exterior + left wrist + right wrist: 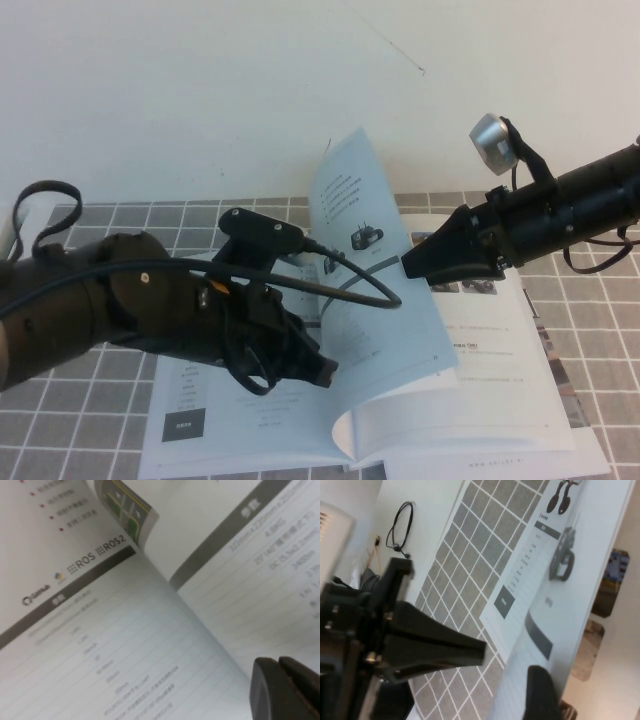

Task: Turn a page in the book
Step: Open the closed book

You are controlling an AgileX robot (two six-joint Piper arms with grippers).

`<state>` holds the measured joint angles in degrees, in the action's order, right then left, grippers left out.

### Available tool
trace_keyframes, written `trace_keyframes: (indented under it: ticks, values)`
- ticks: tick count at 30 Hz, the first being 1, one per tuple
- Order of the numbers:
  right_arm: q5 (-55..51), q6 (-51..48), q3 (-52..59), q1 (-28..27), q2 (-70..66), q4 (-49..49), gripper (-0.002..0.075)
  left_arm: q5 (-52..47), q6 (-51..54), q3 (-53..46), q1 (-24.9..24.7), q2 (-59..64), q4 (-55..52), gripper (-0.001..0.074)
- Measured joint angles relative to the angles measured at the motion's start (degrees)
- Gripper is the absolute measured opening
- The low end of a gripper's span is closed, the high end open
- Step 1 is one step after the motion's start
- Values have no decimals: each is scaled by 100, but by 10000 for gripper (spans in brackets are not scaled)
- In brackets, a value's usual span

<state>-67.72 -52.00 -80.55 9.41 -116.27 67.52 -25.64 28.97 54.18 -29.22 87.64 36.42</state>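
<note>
The book point(500, 400) lies open on the checked mat. One page point(375, 250) stands up from the spine, curved, showing small black robot pictures and a grey bar. My right gripper point(408, 268) reaches in from the right to the page's outer edge. In the right wrist view the gripper point(555, 705) is open, the page point(580, 580) edge running between its fingers, one black finger point(540, 695) lying on the printed face. My left gripper point(318, 368) moves above the book's left-hand leaf, near the spine. In the left wrist view its fingers point(280, 680) are shut together above the printed table point(125, 645).
A grey checked mat point(120, 215) covers the table under the book. Colourful magazine sheets point(572, 395) stick out beneath the book on the right. The left arm's cable point(350, 285) loops in front of the standing page. A black cable point(402, 525) hangs on the far wall.
</note>
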Motion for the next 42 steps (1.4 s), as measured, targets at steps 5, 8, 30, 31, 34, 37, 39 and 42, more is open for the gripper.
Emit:
trace_keyframes:
  ticks: [5,8,30,31,34,37,39,42]
  values:
    - [0,-23,0,0,0,-19,406,-489,-637,0,0,-504,-664,-4]
    - [10,-23,0,0,0,-19,406,-892,-956,0,-105,-882,-1004,-4]
    - [182,-82,0,0,0,-9,406,-353,-5643,0,-3616,-348,-6372,-4]
    - [182,-82,0,0,0,-8,406,-294,-5747,0,-3717,-338,-6468,-4]
    - [191,-95,0,0,0,88,406,-55,-6008,0,-3995,-342,-6727,-4]
    - [191,-106,0,0,0,308,406,48,-6393,0,-4112,-319,-7113,-4]
    - [167,-106,0,0,0,472,406,48,-6735,0,-4123,-284,-7312,-4]
    - [83,-106,0,0,0,650,406,48,-7012,0,-4123,-253,-7407,-4]
